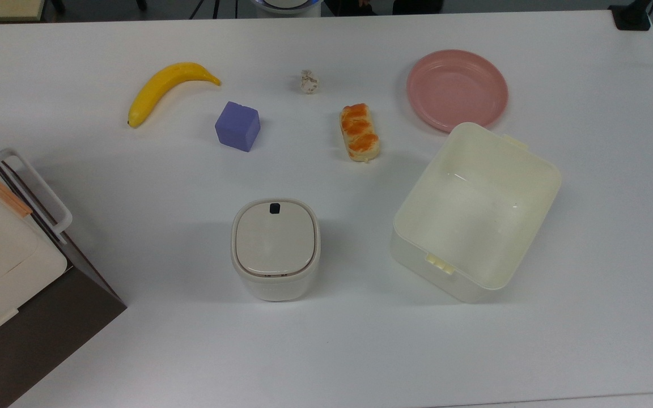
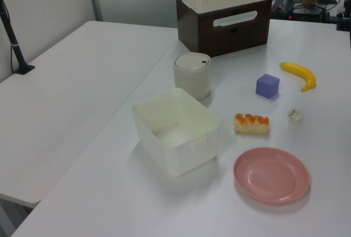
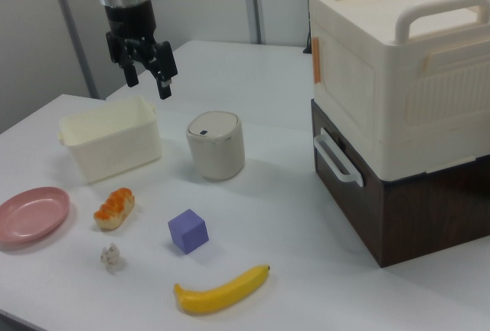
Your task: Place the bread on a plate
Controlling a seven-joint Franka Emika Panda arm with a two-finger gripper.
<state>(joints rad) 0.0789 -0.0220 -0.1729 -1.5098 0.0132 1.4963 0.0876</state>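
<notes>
You have one cream rectangular plastic tub [image 1: 476,212], one round shallow pink plastic plate [image 1: 457,89] and one small braided orange-topped bread bun [image 1: 359,132], lying on the white table [image 1: 134,181] left of the plate in the top view. The right view gives you the gripper [image 3: 146,70], raised, jaws released.

Top view looks straight down; left and right views face the white table [image 1: 134,351] from opposite ends, sharing it
</notes>
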